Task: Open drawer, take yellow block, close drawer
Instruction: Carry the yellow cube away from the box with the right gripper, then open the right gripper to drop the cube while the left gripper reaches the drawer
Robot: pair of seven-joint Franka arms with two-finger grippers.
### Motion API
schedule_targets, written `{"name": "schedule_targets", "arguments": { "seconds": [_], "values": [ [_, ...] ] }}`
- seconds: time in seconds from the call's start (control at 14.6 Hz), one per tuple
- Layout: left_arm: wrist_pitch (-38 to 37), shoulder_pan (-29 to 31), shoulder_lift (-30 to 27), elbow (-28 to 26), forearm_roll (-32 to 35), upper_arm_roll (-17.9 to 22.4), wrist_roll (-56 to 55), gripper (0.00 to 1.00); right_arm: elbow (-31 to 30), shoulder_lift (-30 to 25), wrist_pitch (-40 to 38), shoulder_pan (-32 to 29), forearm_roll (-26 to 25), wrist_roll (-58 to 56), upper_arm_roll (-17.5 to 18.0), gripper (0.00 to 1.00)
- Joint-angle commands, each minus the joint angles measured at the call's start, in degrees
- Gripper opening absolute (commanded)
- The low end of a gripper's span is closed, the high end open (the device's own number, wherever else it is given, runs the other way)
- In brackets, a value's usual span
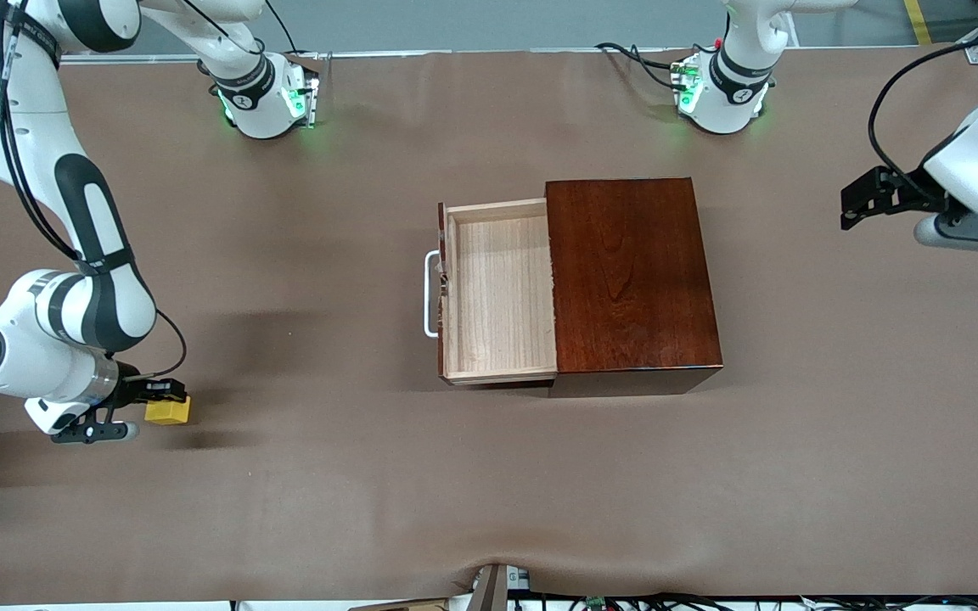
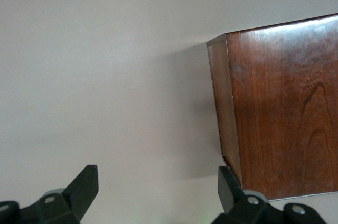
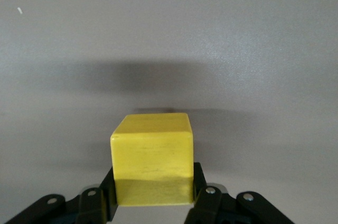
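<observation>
Brown table [image 1: 489,492] holds the wooden box [image 1: 629,276], drawer [image 1: 497,293] pulled out; right gripper [image 3: 153,200] clamps the yellow block [image 3: 152,158]; left gripper [image 2: 156,195] waits, fingers spread

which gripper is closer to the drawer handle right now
The right is clearly closer. The right gripper, shut on the yellow block, is toward the right arm's end of the table. The handle faces that end. The left gripper waits open past the box.
</observation>
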Motion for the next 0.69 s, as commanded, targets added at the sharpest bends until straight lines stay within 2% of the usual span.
{"name": "schedule_targets", "arguments": {
  "seconds": [0.0, 0.34, 0.62],
  "values": [
    [-0.35, 0.42, 4.39, 4.28, -1.46, 0.12, 1.02, 1.00, 1.54, 1.20, -0.97, -1.23, -0.88, 4.54, 0.82, 0.01],
    [-0.62, -3.00, 6.41, 4.20, -2.33, -1.11, -10.72, 1.00, 1.10, 1.03, -3.33, -1.32, -1.50, 6.75, -0.24, 0.02],
    [-0.18, -10.19, 10.19, 5.68, -2.34, -2.34, -23.65, 1.00, -1.35, -0.98, -7.04, -0.44, -2.55, 6.84, -1.12, 0.02]
  ]
}}
